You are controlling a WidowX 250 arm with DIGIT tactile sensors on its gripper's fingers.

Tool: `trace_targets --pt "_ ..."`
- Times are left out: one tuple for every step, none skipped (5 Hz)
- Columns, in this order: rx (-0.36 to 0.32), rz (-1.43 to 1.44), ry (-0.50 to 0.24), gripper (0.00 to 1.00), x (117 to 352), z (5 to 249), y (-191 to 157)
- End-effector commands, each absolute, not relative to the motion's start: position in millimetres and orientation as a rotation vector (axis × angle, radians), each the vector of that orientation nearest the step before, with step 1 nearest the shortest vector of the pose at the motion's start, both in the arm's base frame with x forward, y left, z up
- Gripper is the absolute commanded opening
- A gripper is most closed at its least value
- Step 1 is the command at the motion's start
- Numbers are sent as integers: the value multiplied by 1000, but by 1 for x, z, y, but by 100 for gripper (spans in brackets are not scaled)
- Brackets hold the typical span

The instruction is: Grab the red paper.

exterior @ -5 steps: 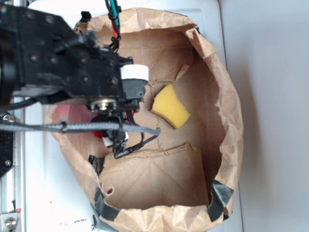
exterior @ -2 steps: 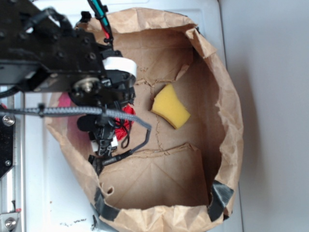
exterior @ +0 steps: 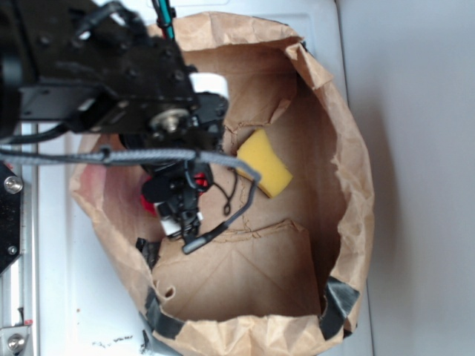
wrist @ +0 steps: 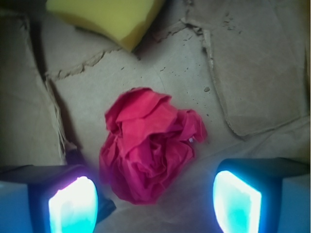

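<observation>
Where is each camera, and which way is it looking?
Exterior view: sits high above, looking down into the brown paper bag; the black arm covers the upper left, with its end effector over the red paper.
Wrist view: sits on the arm, looking down past two glowing fingers, spread apart, at the red paper on the bag floor.
Both views show the red paper and the yellow sponge.

red paper (wrist: 148, 158): bright red to pinkish, plain, no print. sponge (wrist: 109, 17): flat yellow. paper bag (exterior: 349, 159): kraft brown, black tape at its corners. gripper (wrist: 155, 204) pads glow cyan-blue, violet tint on one, dark housings. arm (exterior: 96, 74): black, white cylinder, grey braided cable.
</observation>
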State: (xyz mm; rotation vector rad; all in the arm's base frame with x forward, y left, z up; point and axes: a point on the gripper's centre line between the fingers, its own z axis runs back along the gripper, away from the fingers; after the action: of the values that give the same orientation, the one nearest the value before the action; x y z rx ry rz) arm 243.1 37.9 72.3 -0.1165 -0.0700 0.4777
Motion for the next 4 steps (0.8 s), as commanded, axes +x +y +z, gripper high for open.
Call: trace_targets --pt "-100 576 -102 100 256 82 44" --pt "-93 582 -115 100 258 78 39" --pt "-69 578 -135 100 259 66 32" --pt "-49 564 -145 100 254 55 26"
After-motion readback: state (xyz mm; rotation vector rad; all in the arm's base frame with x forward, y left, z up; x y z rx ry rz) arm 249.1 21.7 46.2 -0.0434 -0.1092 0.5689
